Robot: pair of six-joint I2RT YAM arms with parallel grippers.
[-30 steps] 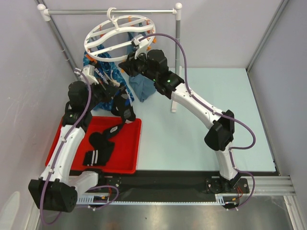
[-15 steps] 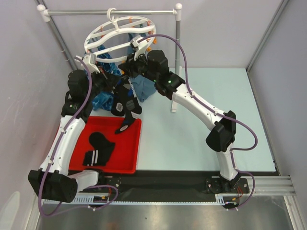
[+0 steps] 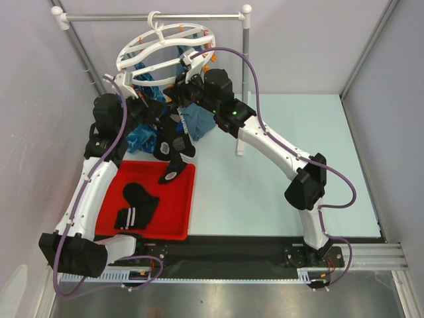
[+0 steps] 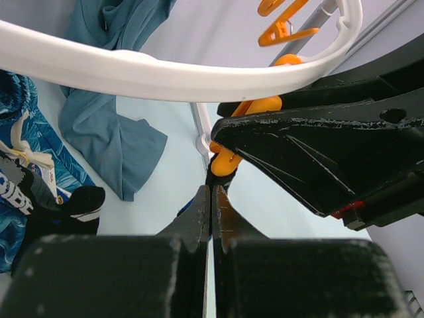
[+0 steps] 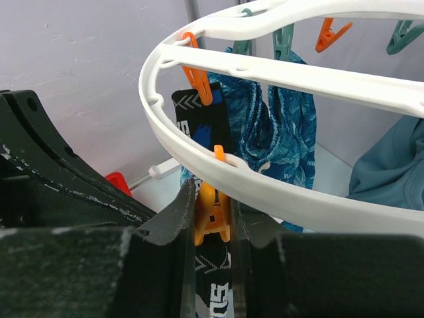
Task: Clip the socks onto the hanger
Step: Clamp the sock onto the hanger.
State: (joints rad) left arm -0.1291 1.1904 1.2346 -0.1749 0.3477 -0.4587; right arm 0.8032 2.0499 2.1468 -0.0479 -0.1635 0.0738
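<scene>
White round plastic hanger (image 4: 132,70) hangs on the grey metal rail (image 3: 132,16); I count one black fabric sock (image 3: 136,205) in the red tray (image 3: 173,212). My left gripper (image 4: 211,191) pinches another sock (image 3: 171,171), and my right gripper (image 5: 211,199) squeezes one orange clip (image 5: 211,222).

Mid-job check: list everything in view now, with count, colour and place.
table: one, pale blue; under everything
rail: one, grey; back of table
hanger: one, white ring; hooked on rail
clips: several, orange and teal; round hanger rim
tray: one, red; table's near left
socks: at least three, black; one in tray, one clipped to hanger, one in left jaws
patterned cloth: one, blue; hanging under hanger
plain cloth: one, teal-blue; beside patterned cloth
left arm: one, white and black; jaws shut on a sock
right arm: one, white and black; jaws shut on an orange clip
</scene>
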